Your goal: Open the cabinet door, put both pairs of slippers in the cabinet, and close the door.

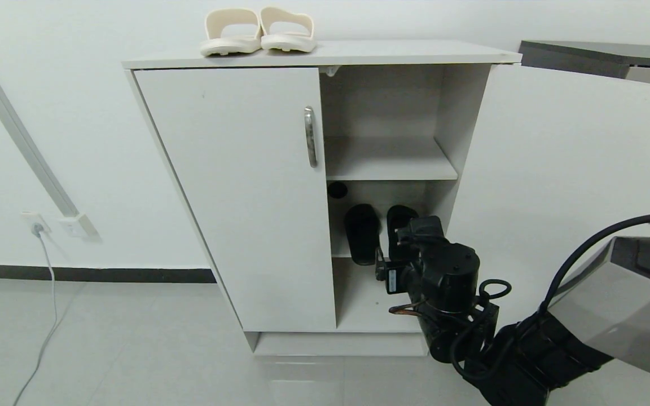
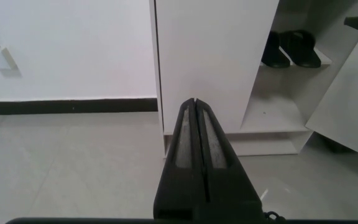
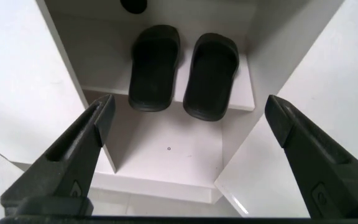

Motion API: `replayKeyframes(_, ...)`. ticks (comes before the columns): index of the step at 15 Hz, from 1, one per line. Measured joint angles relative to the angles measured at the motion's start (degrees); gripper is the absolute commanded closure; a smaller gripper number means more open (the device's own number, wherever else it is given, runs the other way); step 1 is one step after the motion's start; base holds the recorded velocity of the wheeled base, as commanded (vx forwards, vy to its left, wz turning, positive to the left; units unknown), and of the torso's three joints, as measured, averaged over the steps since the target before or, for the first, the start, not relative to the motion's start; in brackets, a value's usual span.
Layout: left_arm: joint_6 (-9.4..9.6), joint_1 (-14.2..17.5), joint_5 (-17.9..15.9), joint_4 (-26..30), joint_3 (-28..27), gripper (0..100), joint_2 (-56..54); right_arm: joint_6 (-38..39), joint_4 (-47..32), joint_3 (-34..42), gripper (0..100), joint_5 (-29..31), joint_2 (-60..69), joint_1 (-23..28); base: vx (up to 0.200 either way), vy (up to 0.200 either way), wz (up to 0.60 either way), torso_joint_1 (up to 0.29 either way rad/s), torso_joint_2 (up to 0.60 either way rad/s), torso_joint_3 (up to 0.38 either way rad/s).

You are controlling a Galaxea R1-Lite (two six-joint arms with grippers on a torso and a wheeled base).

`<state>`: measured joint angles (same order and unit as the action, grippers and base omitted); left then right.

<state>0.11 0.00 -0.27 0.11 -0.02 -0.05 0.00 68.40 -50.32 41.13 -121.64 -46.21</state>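
Cabinet (image 1: pixel 235 197) with black slippers (image 3: pixel 211 74) inside, cream slippers (image 1: pixel 288 42) on top, right pincer (image 3: pixel 188 106) spread wide, left pincer (image 2: pixel 194 106) closed

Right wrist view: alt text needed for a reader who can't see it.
A pair of black slippers sits side by side on a shelf inside the open white cabinet, near ends overhanging its front edge. The right gripper hangs in front of them, fingers wide open and empty.
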Motion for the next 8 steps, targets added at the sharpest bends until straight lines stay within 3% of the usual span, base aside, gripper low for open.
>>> replayKeyframes(8,-0.01,0.00,0.00,0.00,0.02,100,0.00,0.00,0.11,0.30,0,0.22,0.13,0.00,0.000,0.000,0.00,0.000,0.00,0.000)
